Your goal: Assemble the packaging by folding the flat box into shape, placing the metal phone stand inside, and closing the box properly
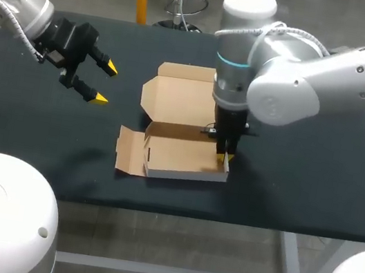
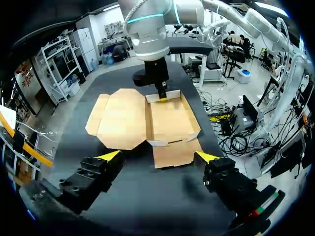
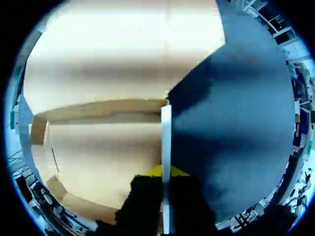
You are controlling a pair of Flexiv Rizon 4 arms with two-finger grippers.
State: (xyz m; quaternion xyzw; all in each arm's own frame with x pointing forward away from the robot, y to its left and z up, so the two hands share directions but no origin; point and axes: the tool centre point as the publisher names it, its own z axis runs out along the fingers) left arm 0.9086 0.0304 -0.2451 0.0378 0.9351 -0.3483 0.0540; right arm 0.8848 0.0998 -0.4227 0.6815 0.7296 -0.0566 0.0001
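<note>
My left claw [image 1: 104, 83]: hangs above the left part of the black worktop [image 1: 22, 131]. Its fingers are spread wide apart and grip nothing. The yellow tips are aimed toward the middle of the worktop.

Brown cardboard box [image 1: 179, 153]: half-formed, lying at the middle of the worktop, well apart from my left claw and ahead of it in the left wrist view [image 2: 170, 118].
- Shallow tray, opening upward, long axis running left to right.
- Lid lying open and flat on the far side, joined along the far long wall.
- One end flap splayed flat off the tray's left end.
- Near and right walls standing, white on the outside.

My right claw [image 1: 224, 157]: points straight down at the tray's right end, near its front corner. It is clamped on the box's right wall. The right wrist view [image 3: 162, 171] shows one finger inside the tray and one outside, with the wall's white edge between them.

Open room: a bare strip of worktop between the tray and the front edge. Broad bare stretches lie to the left and right of the box.
</note>
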